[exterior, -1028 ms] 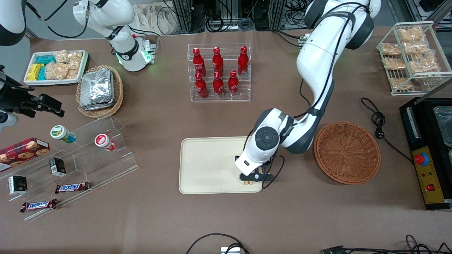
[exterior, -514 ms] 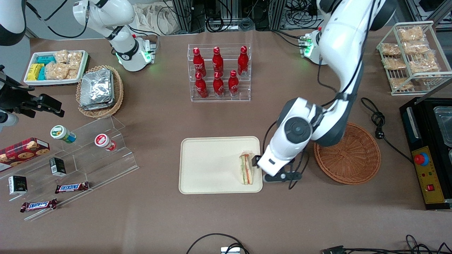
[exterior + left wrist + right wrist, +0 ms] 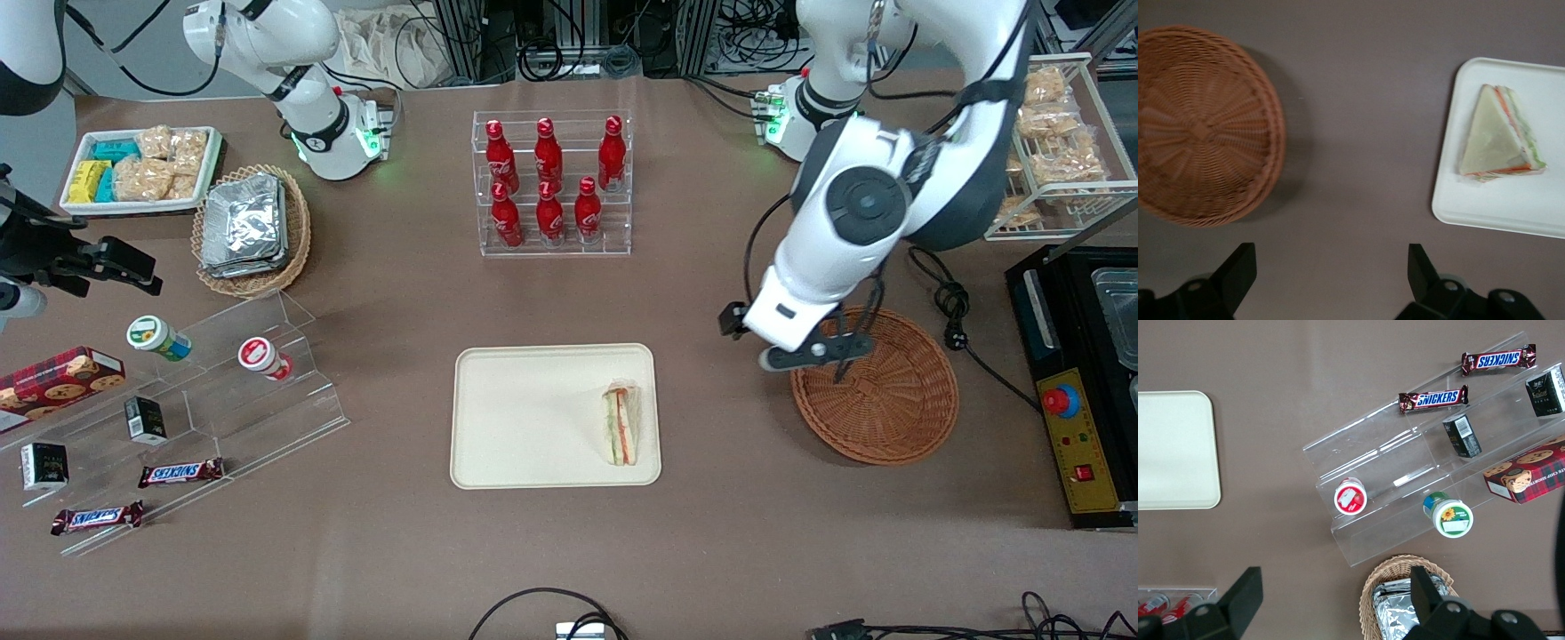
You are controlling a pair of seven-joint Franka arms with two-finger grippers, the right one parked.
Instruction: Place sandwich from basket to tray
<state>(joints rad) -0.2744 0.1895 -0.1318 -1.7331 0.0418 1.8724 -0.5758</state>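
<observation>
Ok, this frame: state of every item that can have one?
sandwich: lying on the tray, still wrapped, released
tray: holds only the sandwich, near its basket-side edge
basket: empty
gripper: open, holding nothing, raised over the basket's rim
cola bottles: upright in their rack

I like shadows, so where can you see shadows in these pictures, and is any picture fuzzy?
In the left wrist view, the basket casts a dark shadow on the table beside it, and everything looks slightly soft. In the front view, the picture is sharp; the open hand hangs above the basket's edge, and the sandwich lies on the tray.
</observation>
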